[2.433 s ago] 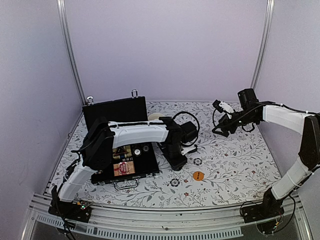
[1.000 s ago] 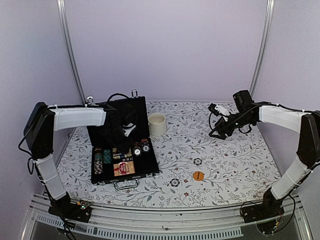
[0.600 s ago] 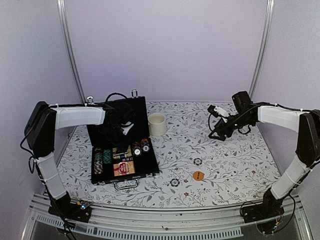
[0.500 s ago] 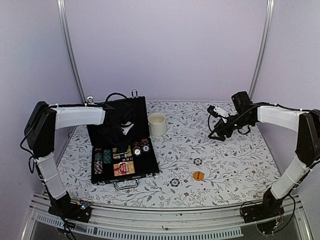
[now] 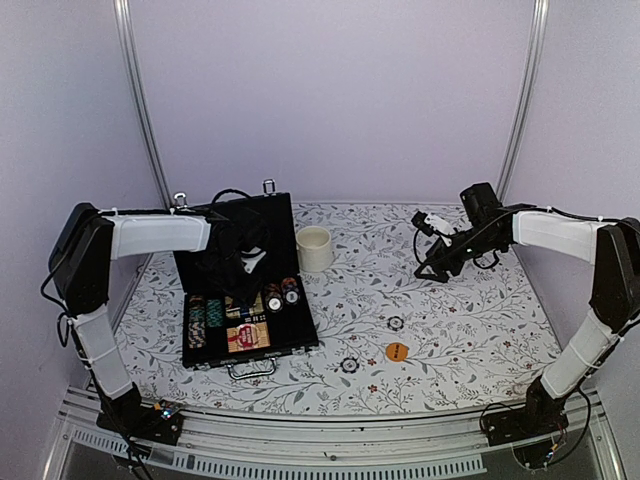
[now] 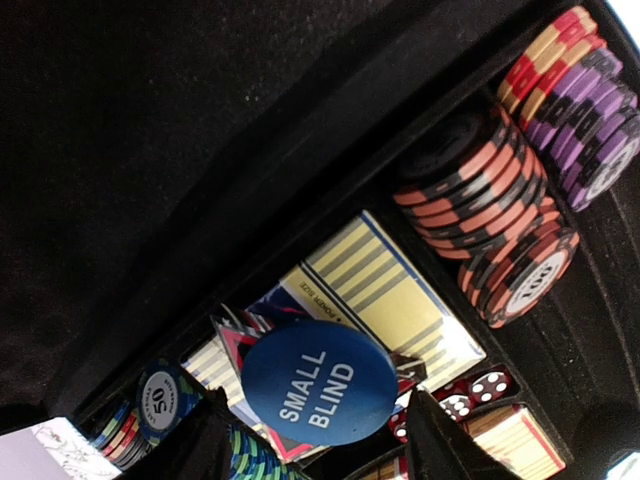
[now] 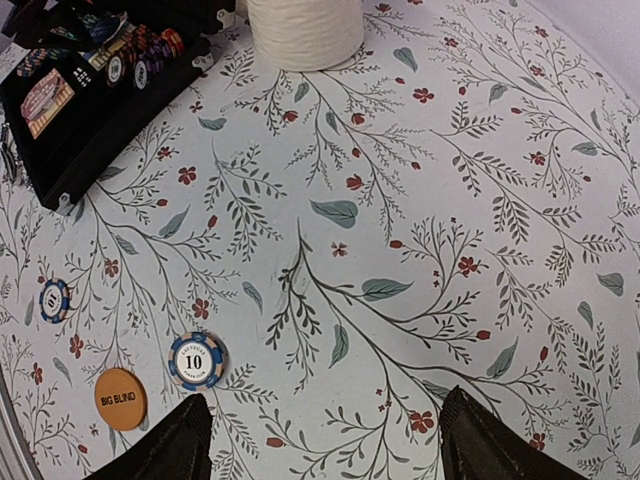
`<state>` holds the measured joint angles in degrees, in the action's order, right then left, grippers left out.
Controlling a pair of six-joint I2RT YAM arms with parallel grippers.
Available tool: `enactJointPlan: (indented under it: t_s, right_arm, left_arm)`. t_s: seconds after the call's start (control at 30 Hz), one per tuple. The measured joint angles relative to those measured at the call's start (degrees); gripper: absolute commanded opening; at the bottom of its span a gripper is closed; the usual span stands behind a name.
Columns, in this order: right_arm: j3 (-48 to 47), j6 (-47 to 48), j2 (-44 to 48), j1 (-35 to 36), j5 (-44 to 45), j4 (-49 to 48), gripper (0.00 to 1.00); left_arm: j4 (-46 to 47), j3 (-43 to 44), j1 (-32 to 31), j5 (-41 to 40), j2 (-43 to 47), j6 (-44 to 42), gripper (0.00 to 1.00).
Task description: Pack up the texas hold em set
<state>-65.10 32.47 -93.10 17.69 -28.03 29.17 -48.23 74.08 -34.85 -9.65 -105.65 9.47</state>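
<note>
The black case (image 5: 197, 357) lies open at the left, its lid (image 5: 230, 218) upright. It holds striped chip stacks (image 6: 493, 197), a card deck (image 6: 405, 303) and red dice (image 6: 472, 391). My left gripper (image 5: 243, 264) hangs over the case and is opening around a blue "SMALL BLIND" button (image 6: 318, 381) above the card deck. My right gripper (image 5: 432, 262) is open and empty above the table at the right. Loose on the table are two blue chips (image 7: 196, 360) (image 7: 54, 299) and an orange "BIG BLIND" button (image 7: 120, 399); they also show in the top view (image 5: 396, 323) (image 5: 349, 365) (image 5: 397, 351).
A cream mug (image 5: 314, 248) stands right of the case's lid; it also shows in the right wrist view (image 7: 305, 30). The floral tablecloth (image 5: 470, 320) covers the table. Purple walls and metal posts (image 5: 517, 100) close the back and sides.
My left arm swung from the table right of the case to over the case, carrying the blue button. My right gripper drifted slightly left. Little moved in the last half second.
</note>
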Motion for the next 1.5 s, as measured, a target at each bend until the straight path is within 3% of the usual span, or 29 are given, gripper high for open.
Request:
enactJointPlan:
  t_s: [0.33, 0.67, 0.87, 1.13, 1.5]
  right_arm:
    - [-0.2, 0.2, 0.0, 0.0, 0.3, 0.2, 0.76]
    - [-1.0, 5.2, 0.2, 0.5, -0.3, 4.6, 0.68]
    - [-0.1, 11.6, 1.1, 6.1, 1.0, 8.9, 0.57]
    - [6.0, 17.0, 1.2, 16.0, 6.8, 13.4, 0.56]
    - [8.5, 18.1, -3.3, 22.4, 12.7, 12.1, 0.51]
  left_arm:
    - [-2.8, 2.7, -2.6, -0.3, 1.4, 1.4, 0.62]
    - [1.0, 7.5, -13.8, 0.6, 4.0, 1.2, 0.61]
    - [6.8, 5.9, -15.0, 3.0, 5.1, 1.3, 0.61]
    - [11.1, 3.5, -15.3, 3.9, 5.1, 1.6, 0.62]
    - [12.9, 1.7, -15.4, 4.7, 5.1, 1.5, 0.64]
